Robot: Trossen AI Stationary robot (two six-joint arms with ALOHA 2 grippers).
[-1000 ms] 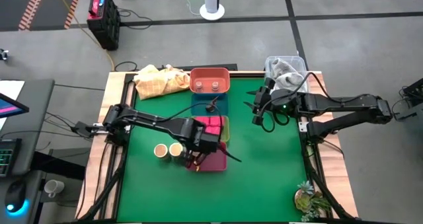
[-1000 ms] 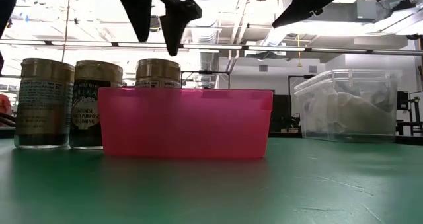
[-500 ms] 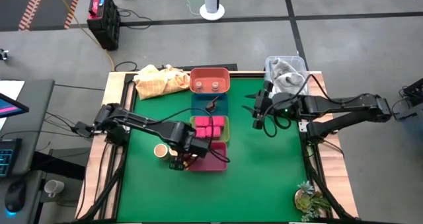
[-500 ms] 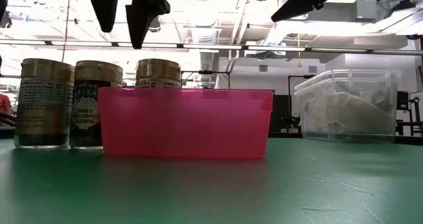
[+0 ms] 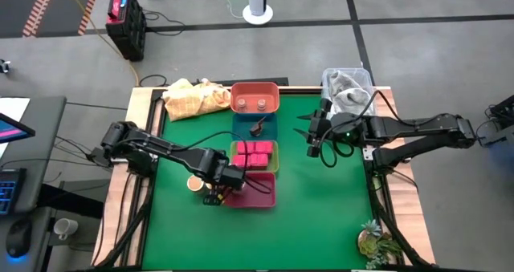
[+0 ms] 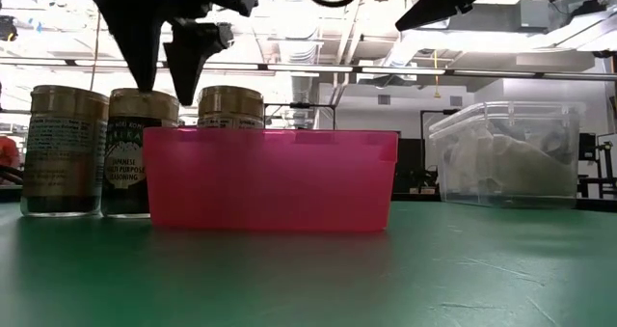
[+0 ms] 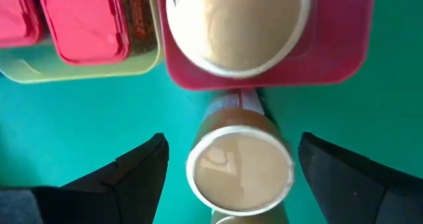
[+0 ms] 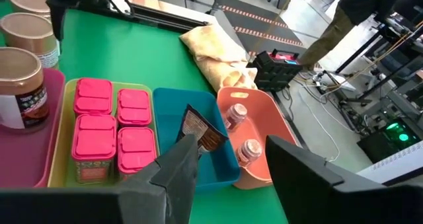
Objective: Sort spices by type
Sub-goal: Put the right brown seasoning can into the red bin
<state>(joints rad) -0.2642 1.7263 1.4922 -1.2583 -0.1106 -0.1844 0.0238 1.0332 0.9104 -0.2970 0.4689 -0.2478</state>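
The left gripper (image 7: 228,178) stood with its jaws open, astride a round tan tub with a cream top (image 7: 239,168) on the green table mat (image 5: 321,208), holding nothing. That tub stood just outside the magenta plastic tray (image 5: 255,190), which held another tub (image 7: 236,27). Four spice containers with magenta-pink lids (image 8: 109,125) lay in the yellow-green tray (image 8: 63,141). The right gripper (image 8: 228,161), jaws apart and empty, hovered well apart near the clear plastic bin (image 5: 347,86).
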